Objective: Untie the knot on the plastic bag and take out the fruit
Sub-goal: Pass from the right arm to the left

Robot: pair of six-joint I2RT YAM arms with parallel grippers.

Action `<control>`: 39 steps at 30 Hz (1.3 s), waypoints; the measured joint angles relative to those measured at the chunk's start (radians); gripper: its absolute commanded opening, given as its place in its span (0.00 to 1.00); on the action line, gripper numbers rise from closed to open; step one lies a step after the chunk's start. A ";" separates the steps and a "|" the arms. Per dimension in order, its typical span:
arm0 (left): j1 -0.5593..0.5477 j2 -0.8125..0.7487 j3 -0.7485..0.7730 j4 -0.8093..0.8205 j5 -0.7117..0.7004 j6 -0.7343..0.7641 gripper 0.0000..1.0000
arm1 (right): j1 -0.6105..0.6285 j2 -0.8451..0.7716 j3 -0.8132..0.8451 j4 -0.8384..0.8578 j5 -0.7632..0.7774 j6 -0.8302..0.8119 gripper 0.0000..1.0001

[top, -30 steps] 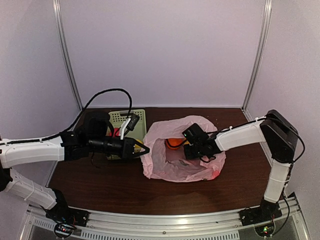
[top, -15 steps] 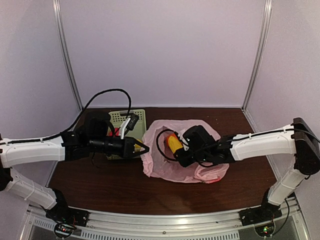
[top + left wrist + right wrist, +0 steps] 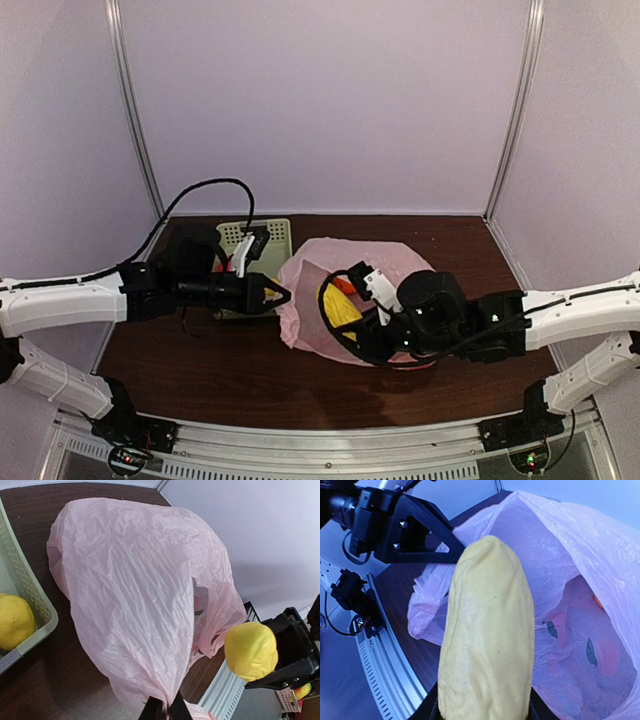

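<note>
left fingers (image 3: 152, 712): pinched tight shut on a fold of the plastic bag's (image 3: 305, 290) thin pink film, on the bag's left side, so the film is pulled taut towards them
right fingers (image 3: 285, 675): clamped on the lower end of a long yellow fruit (image 3: 487, 630), with the rest of it sticking up out of the grip
long yellow fruit: held up over the left part of the bag, with the bag's open mouth right behind it in the right wrist view
plastic bag: crinkly and see-through, around the middle of the tabletop (image 3: 200, 370), just right of the basket (image 3: 272, 235)
inside the bag: reddish and orange blobs show through the film, but I honestly can't tell which fruit they are
basket: pale green and slotted, towards the far-left corner of the tabletop
round yellow fruit (image 3: 15, 622): lying in the basket, close to its wall
</note>
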 measured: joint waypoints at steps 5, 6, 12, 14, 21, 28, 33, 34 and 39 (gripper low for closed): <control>0.000 -0.034 0.000 -0.023 -0.006 0.022 0.97 | 0.030 -0.110 -0.014 0.032 -0.001 0.026 0.26; 0.000 -0.050 0.000 -0.030 -0.009 0.029 0.98 | 0.031 -0.122 -0.014 0.038 -0.001 0.027 0.26; 0.000 -0.190 0.014 -0.079 -0.008 0.084 0.98 | 0.031 -0.158 -0.013 0.083 -0.001 0.029 0.26; -0.002 -0.237 0.029 -0.071 0.022 0.100 0.98 | 0.032 -0.158 -0.008 0.095 -0.002 0.028 0.26; -0.079 -0.267 0.053 0.037 0.116 0.103 0.98 | 0.050 -0.150 0.041 0.149 -0.024 0.019 0.27; -0.159 -0.157 0.061 0.166 0.174 0.080 0.98 | 0.065 -0.127 0.096 0.199 -0.053 0.004 0.26; -0.171 -0.112 0.072 0.243 0.205 0.060 0.96 | 0.067 -0.103 0.103 0.209 -0.079 0.001 0.27; -0.172 -0.106 0.073 0.260 0.210 0.055 0.93 | 0.068 -0.098 0.103 0.211 -0.087 0.001 0.26; -0.174 -0.100 0.073 0.318 0.219 0.018 0.79 | 0.074 -0.077 0.104 0.226 -0.109 0.000 0.26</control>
